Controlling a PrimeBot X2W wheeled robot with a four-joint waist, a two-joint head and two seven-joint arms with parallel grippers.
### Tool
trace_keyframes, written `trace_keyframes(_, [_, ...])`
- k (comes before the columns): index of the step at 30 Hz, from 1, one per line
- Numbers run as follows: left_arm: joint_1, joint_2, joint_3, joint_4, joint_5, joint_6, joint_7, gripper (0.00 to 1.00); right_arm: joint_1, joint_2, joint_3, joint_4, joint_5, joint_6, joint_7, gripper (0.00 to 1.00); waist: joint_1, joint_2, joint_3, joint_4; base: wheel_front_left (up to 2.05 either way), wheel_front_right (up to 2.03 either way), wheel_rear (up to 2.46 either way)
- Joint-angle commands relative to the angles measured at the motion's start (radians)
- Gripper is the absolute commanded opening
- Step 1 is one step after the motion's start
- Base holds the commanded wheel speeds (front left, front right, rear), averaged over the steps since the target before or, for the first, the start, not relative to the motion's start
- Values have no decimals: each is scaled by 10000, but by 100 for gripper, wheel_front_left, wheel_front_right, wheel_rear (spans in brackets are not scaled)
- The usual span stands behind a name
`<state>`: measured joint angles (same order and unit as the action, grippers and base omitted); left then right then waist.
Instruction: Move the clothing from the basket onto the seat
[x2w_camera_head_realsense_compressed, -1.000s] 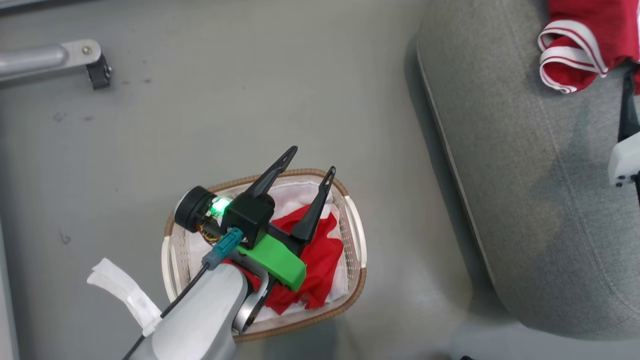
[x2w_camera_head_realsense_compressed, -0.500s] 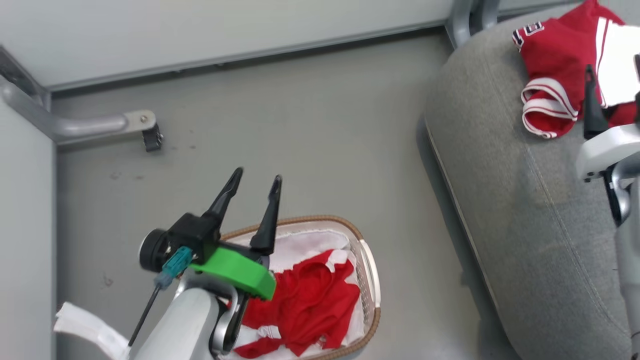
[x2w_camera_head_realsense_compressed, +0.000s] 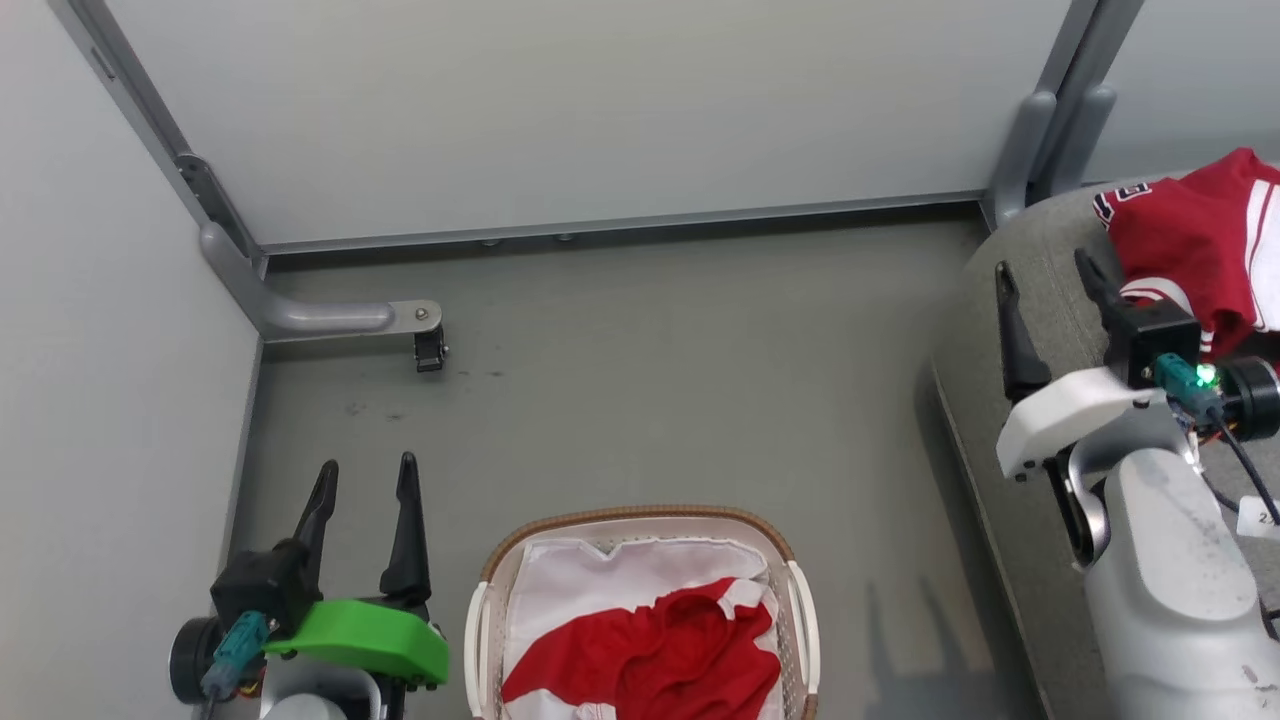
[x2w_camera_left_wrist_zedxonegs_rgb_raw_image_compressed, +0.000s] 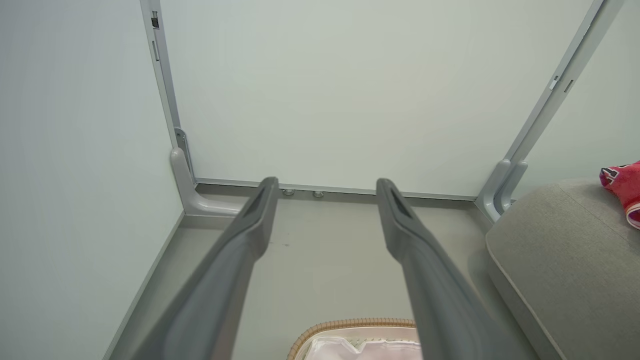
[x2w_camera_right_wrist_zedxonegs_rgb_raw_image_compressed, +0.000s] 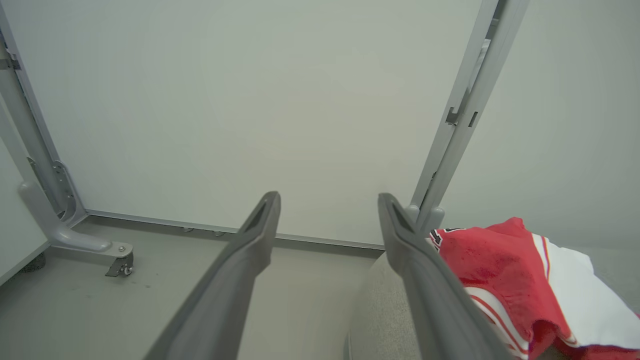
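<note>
The white basket (x2w_camera_head_realsense_compressed: 485, 610) with its brown rim stands on the floor at the bottom centre. Red clothing (x2w_camera_head_realsense_compressed: 660, 655) lies crumpled in it on the white liner (x2w_camera_head_realsense_compressed: 580, 580). My left gripper (x2w_camera_head_realsense_compressed: 366, 475) is open and empty, to the left of the basket, above the floor. More red clothing with white stripes (x2w_camera_head_realsense_compressed: 1190, 235) lies on the grey seat (x2w_camera_head_realsense_compressed: 975, 400) at the right. My right gripper (x2w_camera_head_realsense_compressed: 1040, 265) is open and empty, just left of that clothing. The right wrist view has the red and white clothing (x2w_camera_right_wrist_zedxonegs_rgb_raw_image_compressed: 505, 280) beside its fingers; the left wrist view catches the basket rim (x2w_camera_left_wrist_zedxonegs_rgb_raw_image_compressed: 350, 325).
Pale partition walls close off the back and the left. A grey metal foot with a small caster (x2w_camera_head_realsense_compressed: 430, 350) juts onto the floor at the left wall. A grey post (x2w_camera_head_realsense_compressed: 1030, 150) stands at the back corner by the seat.
The head camera has tilted up, so the whole picture shifted. My left gripper has come out from over the basket to its left, empty. My right gripper has drawn back from the clothing on the seat.
</note>
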<state>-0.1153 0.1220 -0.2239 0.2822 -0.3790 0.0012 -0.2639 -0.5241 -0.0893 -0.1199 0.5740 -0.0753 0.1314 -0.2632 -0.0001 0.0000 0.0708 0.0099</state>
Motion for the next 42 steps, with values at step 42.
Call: trace_keyframes(42, [2183,-655,1075,-253,869,-660,-8,100,4604,370,968,-2165,2325,-14,-25,100,1,0,-1159,272,0,0,0])
